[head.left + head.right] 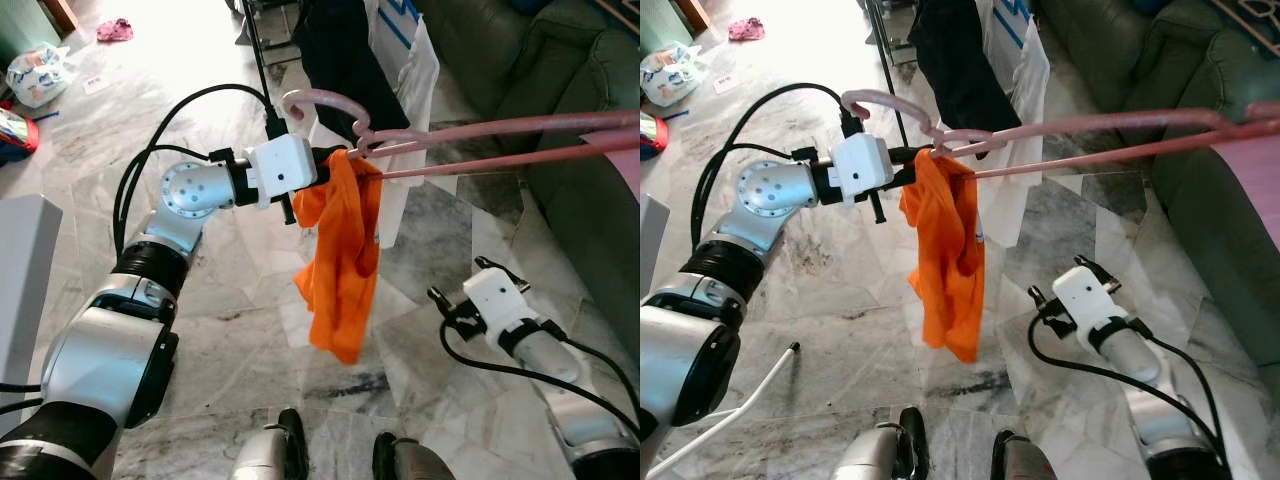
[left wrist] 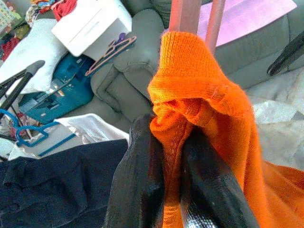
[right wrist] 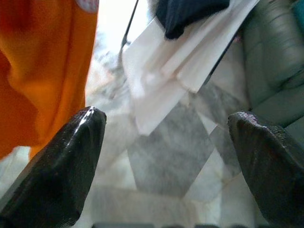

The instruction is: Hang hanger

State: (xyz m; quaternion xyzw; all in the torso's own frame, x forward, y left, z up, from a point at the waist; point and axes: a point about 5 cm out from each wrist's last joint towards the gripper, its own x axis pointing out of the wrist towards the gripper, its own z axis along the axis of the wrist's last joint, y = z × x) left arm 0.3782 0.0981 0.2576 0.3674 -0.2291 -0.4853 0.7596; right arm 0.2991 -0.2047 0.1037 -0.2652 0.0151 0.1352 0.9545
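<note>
A pink hanger [image 1: 480, 140] stretches from mid-frame out to the right edge, its hook [image 1: 320, 105] curling up beside my left gripper [image 1: 335, 165]. An orange garment [image 1: 343, 255] is bunched at the hanger's neck and dangles below it. My left gripper is shut on the orange garment, which shows pinched between the two black fingers [image 2: 137, 190] in the left wrist view. My right gripper [image 1: 468, 290] sits lower right above the floor, open, with nothing between its fingertips [image 3: 61, 171].
A drying rack with a dark garment [image 1: 340, 50] and white cloths [image 1: 410, 90] stands just behind the hanger. A green sofa [image 1: 570, 110] fills the right side. Bags [image 1: 35, 75] and a pink cloth [image 1: 114, 30] lie on the marble floor at far left.
</note>
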